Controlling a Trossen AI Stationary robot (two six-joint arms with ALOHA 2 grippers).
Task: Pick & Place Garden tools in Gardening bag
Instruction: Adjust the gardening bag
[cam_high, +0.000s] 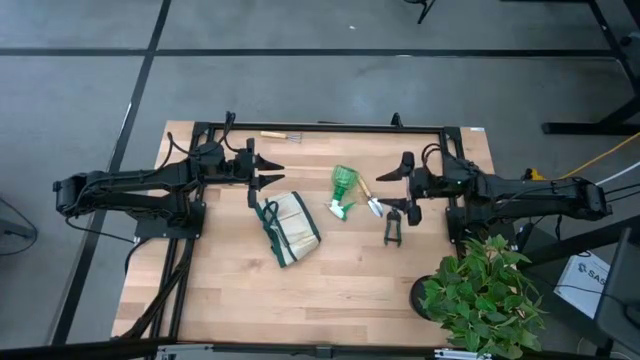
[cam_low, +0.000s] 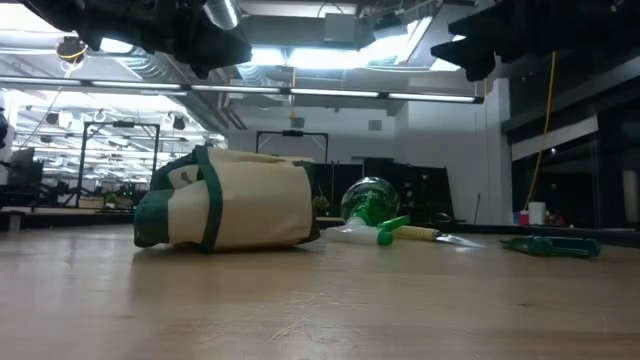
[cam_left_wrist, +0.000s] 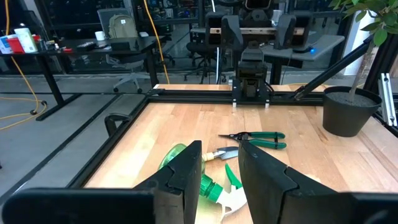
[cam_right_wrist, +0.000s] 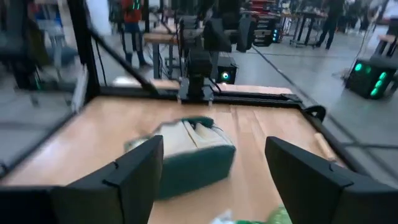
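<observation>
The cream gardening bag (cam_high: 292, 228) with green trim lies on its side at the table's middle; it also shows in the low view (cam_low: 225, 200). To its right lie the green spray bottle (cam_high: 344, 190), the wooden-handled trowel (cam_high: 371, 201) and the green-handled pruning shears (cam_high: 393, 227). The thin rake (cam_high: 280, 135) lies by the far edge. My left gripper (cam_high: 268, 171) hovers open above the table, just beyond the bag's far left. My right gripper (cam_high: 404, 188) hovers wide open over the trowel and shears. Both are empty.
A leafy plant (cam_high: 485, 295) in a black pot stands at the near right corner. A black frame (cam_high: 320, 128) runs along the far edge and sides. Bare wood lies near the front edge (cam_high: 300, 310).
</observation>
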